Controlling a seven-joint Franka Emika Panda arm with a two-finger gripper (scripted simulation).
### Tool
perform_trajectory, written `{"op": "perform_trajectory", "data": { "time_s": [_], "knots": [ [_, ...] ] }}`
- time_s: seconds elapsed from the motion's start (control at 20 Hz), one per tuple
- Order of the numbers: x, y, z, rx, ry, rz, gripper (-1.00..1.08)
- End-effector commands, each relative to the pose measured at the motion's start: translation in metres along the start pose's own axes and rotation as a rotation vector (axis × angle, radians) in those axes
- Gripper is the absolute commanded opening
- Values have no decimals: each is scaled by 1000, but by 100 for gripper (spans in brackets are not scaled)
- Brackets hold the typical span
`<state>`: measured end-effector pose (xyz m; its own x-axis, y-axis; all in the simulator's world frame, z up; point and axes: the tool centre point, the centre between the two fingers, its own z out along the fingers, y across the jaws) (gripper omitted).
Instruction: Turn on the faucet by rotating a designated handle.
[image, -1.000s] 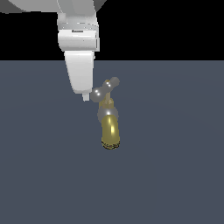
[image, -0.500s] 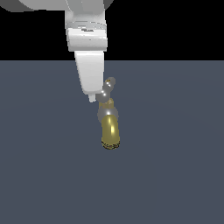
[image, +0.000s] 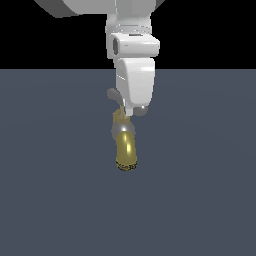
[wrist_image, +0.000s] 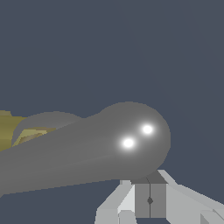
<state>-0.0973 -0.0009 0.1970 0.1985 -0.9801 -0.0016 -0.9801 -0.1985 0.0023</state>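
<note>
In the exterior view, the small faucet with its shiny brass-gold curved spout (image: 126, 149) and grey collar stands near the middle of the plain dark blue-grey desk (image: 210, 190). The white claw (image: 131, 111) hangs straight down over its top and hides the middle of the slim silver-grey crossbar handle (image: 113, 94). One rounded bulb shows on the exterior view's left of the claw, a second just at its lower right edge. Whether the fingers are spread or pressed together cannot be told here, since the white housing covers them.

The step in hand is judged to be a sideways push on one handle arm. It would be done best with contact kept out near the bulb, away from the centre cap, and with the push carried along an arc around the faucet's axis, so that the finger does not slip off the rounded end.

In the wrist view, one bulb of the handle (wrist_image: 131, 135) fills the frame, very close to the claw (wrist_image: 149, 201) and seemingly touching it. The grey pads appear to meet along a thin seam, so the claw is judged pressed together, with nothing pinched. A part of the brass spout (wrist_image: 8, 129) shows behind the arm.

No other object is seen on the desk. Only the spout and collar below the handle could be struck if the claw were lowered.
</note>
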Motion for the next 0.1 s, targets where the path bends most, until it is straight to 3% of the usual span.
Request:
{"op": "perform_trajectory", "data": {
  "time_s": [0.0, 0.05],
  "knots": [
    [35, 6, 0, 2, 2, 46, -100],
    [35, 6, 0, 2, 2, 46, -100]
  ]
}}
